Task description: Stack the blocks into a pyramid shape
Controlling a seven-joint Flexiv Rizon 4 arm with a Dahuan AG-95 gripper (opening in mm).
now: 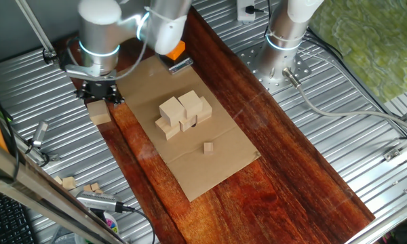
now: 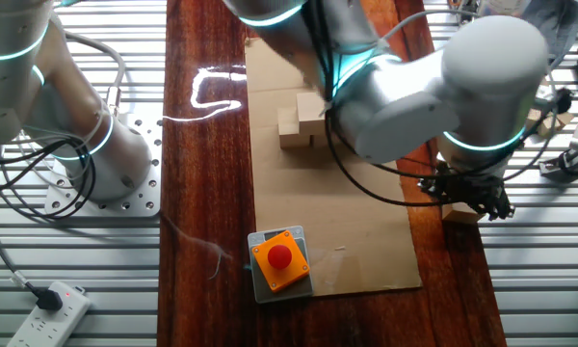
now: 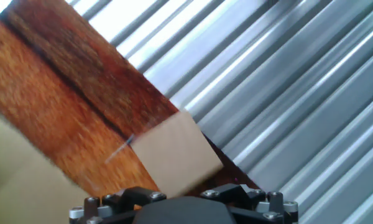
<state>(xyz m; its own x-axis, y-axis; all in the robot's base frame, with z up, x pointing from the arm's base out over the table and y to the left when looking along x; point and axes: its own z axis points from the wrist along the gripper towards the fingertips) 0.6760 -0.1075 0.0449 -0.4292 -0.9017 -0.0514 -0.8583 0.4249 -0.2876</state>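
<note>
Hovering at the edge of the dark wooden board (image 1: 258,135), the gripper (image 1: 98,91) hangs directly over a single pale block (image 1: 100,112) that sits where the board meets the ribbed metal table (image 1: 366,135), out toward nine o'clock in one fixed view. From the hand view that block (image 3: 174,152) fills the middle of the frame just ahead of the black gripper body (image 3: 180,205), lying across the line between wood and metal ribs; the fingertips themselves are out of sight, so whether the jaws are spread or closed, and whether they touch the block, cannot be told. In the other fixed view the gripper (image 2: 472,198) sits at about three o'clock, with the block (image 2: 459,214) peeking out below it. The remaining blocks (image 1: 183,114) are clustered together near the centre of the cardboard sheet (image 1: 210,169), several side by side with at least one resting on top; the exact count is hard to read. A much tinier cube (image 1: 208,147) lies apart from the cluster toward five o'clock on the same sheet. An orange box (image 2: 280,258) with a red button sits at the cardboard's six o'clock edge in the other fixed view. A few small wooden scraps (image 1: 69,183) lie on the metal at seven o'clock.
</note>
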